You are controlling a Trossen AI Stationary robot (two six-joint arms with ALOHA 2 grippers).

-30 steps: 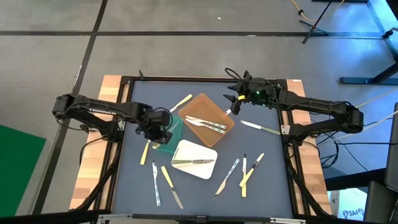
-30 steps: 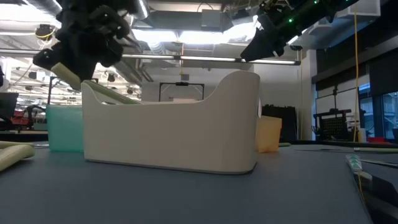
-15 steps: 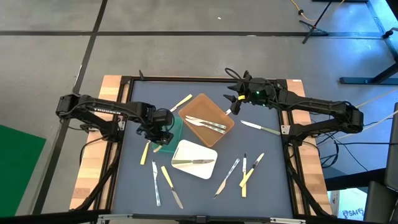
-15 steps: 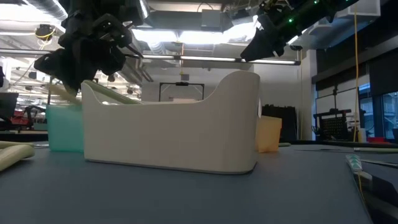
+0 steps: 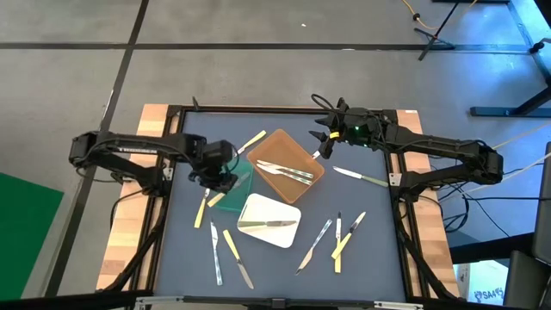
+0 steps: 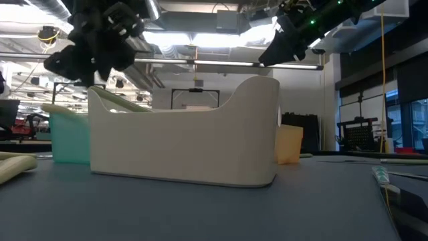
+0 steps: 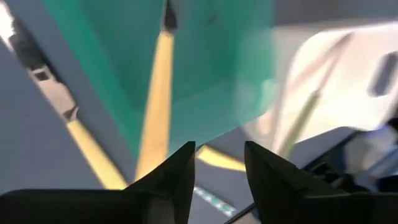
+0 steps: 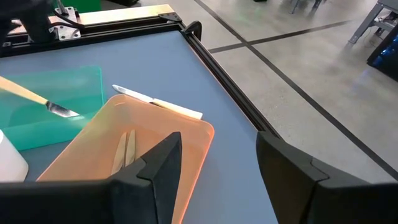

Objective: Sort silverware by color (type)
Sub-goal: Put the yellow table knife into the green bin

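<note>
1. Grey concrete floor surrounds the dark blue table (image 5: 284, 263), which sits in a black frame with wooden edges.
2. Both arms reach in from the sides. The left gripper (image 5: 222, 179) hangs over the green tray (image 5: 238, 191); the right gripper (image 5: 324, 138) waits near the table's far edge, beside the brown tray (image 5: 274, 145), its jaws spread wide with nothing between them.
3. Three trays cluster mid-table, the white tray (image 5: 257, 232) nearest the front. It carries one piece, and the brown tray carries a few.
4. Silverware lies scattered: several pieces at front left (image 5: 228, 251), several at front right (image 5: 337, 234), one pale-handled knife (image 5: 360, 178) towards the right.
5. A yellow-handled knife (image 7: 157, 99) rests slanted on the green tray's edge, its handle poking over the rim. In the left wrist view, the left fingers stand parted with nothing between them.
6. Risk, as I judge it: that knife is perched rather than settled, so a brush from the gripper could tip it back onto the table. Mixing handle colours between trays is the other likely slip.
</note>
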